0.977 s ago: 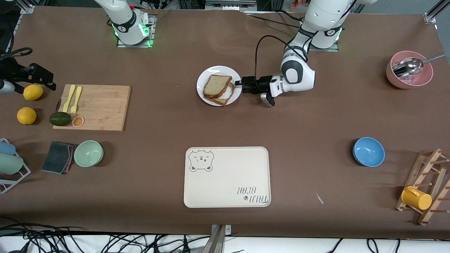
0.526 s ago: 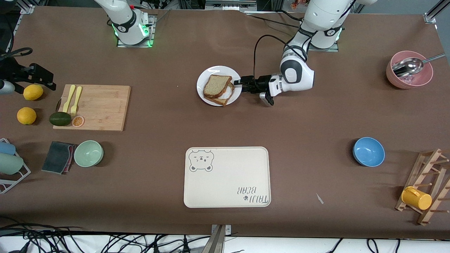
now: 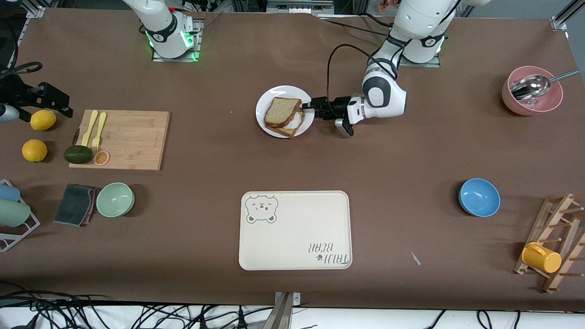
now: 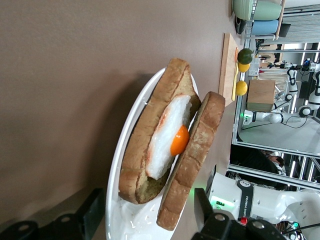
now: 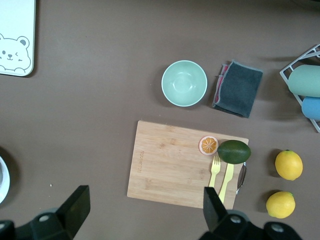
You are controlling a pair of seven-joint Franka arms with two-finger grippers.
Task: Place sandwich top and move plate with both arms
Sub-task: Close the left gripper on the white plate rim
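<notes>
the round glossy white plate point(image 3: 268, 119) sits mid-table, bearing a bread slice with a fried egg point(image 4: 165, 137). the speckled tan-brown sandwich top point(image 3: 282, 111) leans on that slice. the left gripper point(image 3: 310, 107) is low at the plate's rim toward the left arm's end, its jaws apart on either side of the rim. the right gripper point(image 5: 142, 207) waits high over the wooden cutting board point(image 5: 186, 162), jaws wide apart.

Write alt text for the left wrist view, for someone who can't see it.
A white plate on a brown table holds a bread slice bearing a fried egg, with a second slice leaning against it. The left hand straddles the plate's rim, its fingers on either side.
</notes>
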